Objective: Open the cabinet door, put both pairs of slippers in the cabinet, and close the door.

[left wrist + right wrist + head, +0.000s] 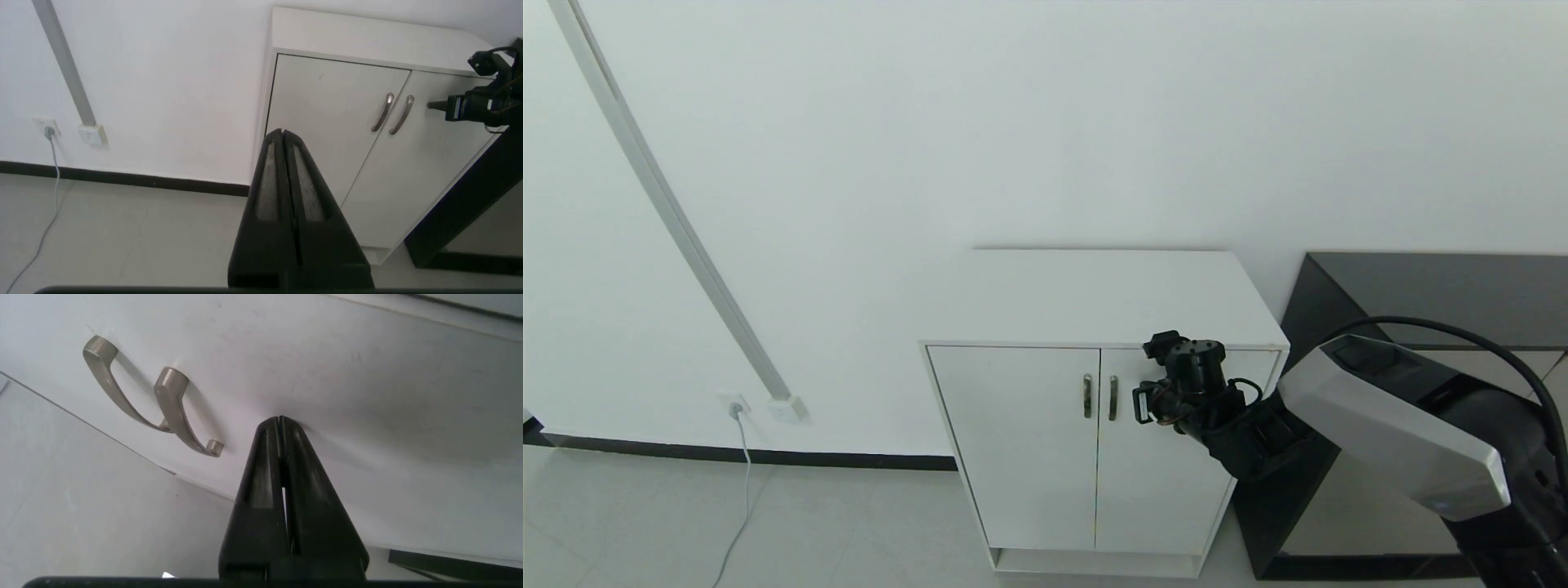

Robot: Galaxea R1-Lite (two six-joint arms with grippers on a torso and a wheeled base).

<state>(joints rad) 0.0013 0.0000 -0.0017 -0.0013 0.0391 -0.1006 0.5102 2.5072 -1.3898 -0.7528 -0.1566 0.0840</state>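
The white cabinet (1094, 298) stands against the wall with both doors shut. The right gripper (1141, 404) hovers at the right door (1160, 482), just beside its handle (1112, 398). Its fingers are pressed together and hold nothing; I cannot tell whether the tips touch the panel. The left gripper (282, 139), likewise closed and empty, hangs well back from the cabinet.

A white conduit (662, 194) ran down the wall (1013, 122) towards a socket (734, 405) — its grey cord (746, 482) trailed onto the tiled floor (849, 531)
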